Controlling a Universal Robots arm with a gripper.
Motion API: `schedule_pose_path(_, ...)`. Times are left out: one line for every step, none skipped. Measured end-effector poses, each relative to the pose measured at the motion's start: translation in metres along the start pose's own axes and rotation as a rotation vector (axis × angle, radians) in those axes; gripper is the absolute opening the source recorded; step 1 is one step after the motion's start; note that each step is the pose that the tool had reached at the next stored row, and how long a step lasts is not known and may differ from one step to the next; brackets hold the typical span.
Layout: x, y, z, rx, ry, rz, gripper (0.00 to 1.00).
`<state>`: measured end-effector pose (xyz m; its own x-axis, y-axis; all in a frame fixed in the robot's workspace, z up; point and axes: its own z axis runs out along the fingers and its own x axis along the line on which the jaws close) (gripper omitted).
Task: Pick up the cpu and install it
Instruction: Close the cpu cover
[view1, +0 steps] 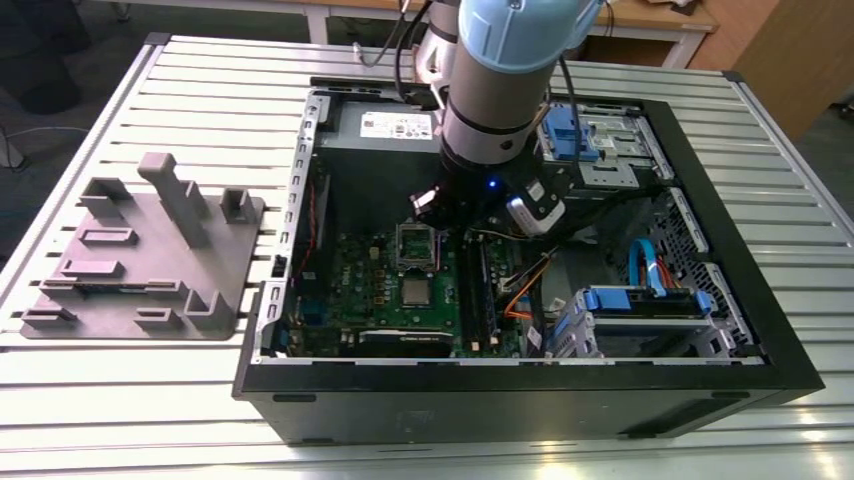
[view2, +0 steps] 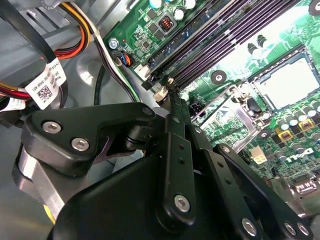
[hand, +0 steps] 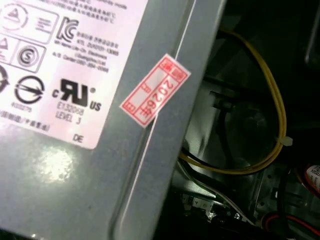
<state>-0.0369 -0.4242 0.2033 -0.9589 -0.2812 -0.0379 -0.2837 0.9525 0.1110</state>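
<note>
The cpu (view1: 418, 292) is a small pale silver square lying flat in its socket on the green motherboard (view1: 354, 290) inside the open computer case. It also shows in the second wrist view, cpu (view2: 290, 82). The shiny hinged socket frame (view1: 418, 243) stands open just behind it. My gripper (view1: 461, 232) hangs over the board, behind and to the exterior view's right of the cpu, near the end of the memory slots (view2: 225, 40). In the second wrist view the gripper (view2: 172, 95) has its black fingers pressed together, with nothing visible between them.
A grey moulded tray (view1: 147, 255) with upright posts sits on the slatted table at the exterior view's left. The case holds a power supply (view1: 387, 125), its labelled side (hand: 75, 125) close to the wrist, blue drive bays (view1: 641, 300) and loose cables (view2: 85, 35).
</note>
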Motion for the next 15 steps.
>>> schedule_pose_path(0.0000, 0.0003, 0.0004, -0.0007, 0.0000, -0.001, 0.11)
schedule_pose_path(0.0001, 0.0005, 0.0005, -0.0030, -0.0005, -0.002, 0.11)
schedule_pose_path(0.0001, 0.0007, 0.0006, -0.0064, -0.0015, -0.002, 0.11)
schedule_pose_path(0.0003, 0.0011, 0.0009, -0.0094, -0.0026, -0.002, 0.11)
schedule_pose_path(0.0008, 0.0014, 0.0010, -0.0111, -0.0032, -0.002, 0.11)
schedule_pose_path(0.0014, 0.0017, 0.0010, -0.0114, -0.0033, -0.002, 0.11)
schedule_pose_path(0.0022, 0.0020, 0.0011, -0.0116, -0.0035, -0.002, 0.11)
schedule_pose_path(0.0031, 0.0022, 0.0012, -0.0117, -0.0036, -0.002, 0.11)
schedule_pose_path(0.0035, 0.0023, 0.0013, -0.0125, -0.0038, -0.002, 0.11)
schedule_pose_path(0.0035, 0.0023, 0.0015, -0.0134, -0.0041, -0.002, 0.11)
schedule_pose_path(0.0035, 0.0023, 0.0018, -0.0141, -0.0042, -0.003, 0.11)
schedule_pose_path(0.0036, 0.0023, 0.0021, -0.0144, -0.0041, -0.004, 0.11)
schedule_pose_path(0.0036, 0.0022, 0.0022, -0.0145, -0.0038, -0.006, 0.11)
schedule_pose_path(0.0036, 0.0022, 0.0022, -0.0147, -0.0035, -0.009, 0.11)
schedule_pose_path(0.0036, 0.0022, 0.0022, -0.0147, -0.0033, -0.011, 0.11)
